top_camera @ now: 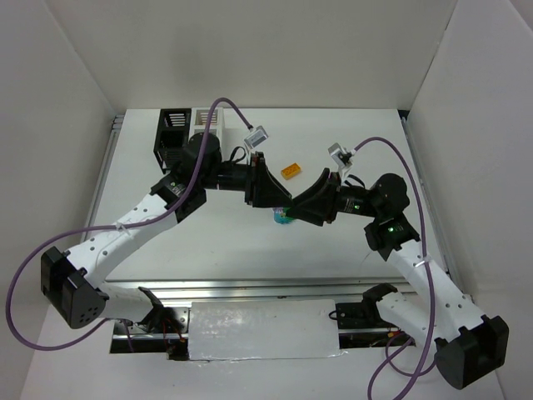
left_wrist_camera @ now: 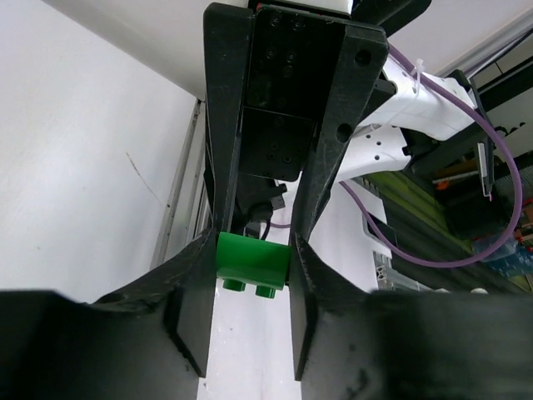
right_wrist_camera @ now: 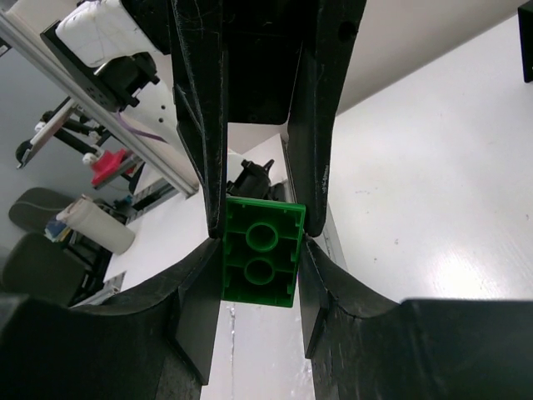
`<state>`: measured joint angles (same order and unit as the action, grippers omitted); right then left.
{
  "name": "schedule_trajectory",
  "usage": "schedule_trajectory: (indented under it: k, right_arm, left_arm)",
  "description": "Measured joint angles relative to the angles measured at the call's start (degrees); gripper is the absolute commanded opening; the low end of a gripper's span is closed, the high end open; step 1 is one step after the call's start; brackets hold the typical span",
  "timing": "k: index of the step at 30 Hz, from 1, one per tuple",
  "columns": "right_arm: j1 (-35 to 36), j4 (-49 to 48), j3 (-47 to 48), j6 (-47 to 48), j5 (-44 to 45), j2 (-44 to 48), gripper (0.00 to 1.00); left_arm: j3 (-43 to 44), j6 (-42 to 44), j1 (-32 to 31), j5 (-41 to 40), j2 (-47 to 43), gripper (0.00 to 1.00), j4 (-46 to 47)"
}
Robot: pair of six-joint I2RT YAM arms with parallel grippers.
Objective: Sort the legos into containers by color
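Note:
Both grippers meet tip to tip over the table's middle. My left gripper (top_camera: 277, 206) (left_wrist_camera: 252, 279) and my right gripper (top_camera: 293, 213) (right_wrist_camera: 261, 271) are each shut on the same green lego (left_wrist_camera: 252, 260) (right_wrist_camera: 261, 250), held above the table. In the top view only a small green bit (top_camera: 283, 218) shows between the fingertips. An orange lego (top_camera: 291, 171) lies on the table just behind the grippers. The black bin (top_camera: 172, 133) and the white bin (top_camera: 208, 123) stand joined at the back left, partly hidden by the left arm. Other legos are partly hidden under the grippers.
White walls enclose the table on the left, back and right. A metal rail (top_camera: 104, 179) runs along the left edge. Purple cables (top_camera: 225, 104) loop over both arms.

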<state>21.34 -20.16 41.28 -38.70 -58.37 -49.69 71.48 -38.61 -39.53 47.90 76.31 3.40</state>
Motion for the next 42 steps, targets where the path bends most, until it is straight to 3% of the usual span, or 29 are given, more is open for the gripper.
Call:
schedule_trajectory:
  k: [1, 3, 5, 6, 7, 14, 20, 27, 34, 42]
  right_arm:
    - [0.0, -0.1, 0.0, 0.0, 0.0, 0.0, 0.00]
    - [0.0, -0.2, 0.0, -0.1, 0.0, 0.0, 0.00]
    - [0.0, -0.7, 0.0, -0.4, 0.0, 0.0, 0.23]
    - [0.0, -0.9, 0.0, -0.6, 0.0, 0.0, 0.48]
    - [0.0, -1.3, 0.0, -0.9, 0.0, 0.0, 0.99]
    - [0.0, -1.9, -0.7, -0.8, 2.3, -0.4, 1.00]
    - [0.0, -0.3, -2.9, 0.7, 7.9, -0.2, 1.00]
    - [0.0, 5.7, -6.2, 3.1, 17.6, 2.2, 1.00]
    - [0.0, 15.3, -5.9, 5.2, 26.6, 5.6, 1.00]
    - [0.0, 24.3, -5.9, 5.6, 31.8, 7.9, 1.00]
  left_arm:
    - [0.0, -0.1, 0.0, 0.1, 0.0, 0.02, 0.0]
    - [0.0, -0.2, 0.0, 0.2, 0.0, 0.00, 0.1]
    - [0.0, -0.4, 0.0, 0.3, 0.0, 0.00, 0.5]
    - [0.0, -0.4, 0.0, 0.3, 0.0, 0.00, 0.7]
    - [0.0, -0.4, 0.1, 0.3, -0.1, 0.00, 0.8]
    - [1.3, 0.0, 0.4, -0.5, -0.6, 0.00, -0.9]
    - [4.3, 1.9, 8.2, -6.9, -1.9, 0.00, -5.3]
    - [12.7, 10.1, 11.4, -31.7, -0.7, 0.00, -14.9]
    - [15.3, 15.9, 12.5, -64.1, 7.2, 0.00, -13.1]
    - [15.6, 16.2, 18.1, -79.0, 22.4, 0.00, -7.6]
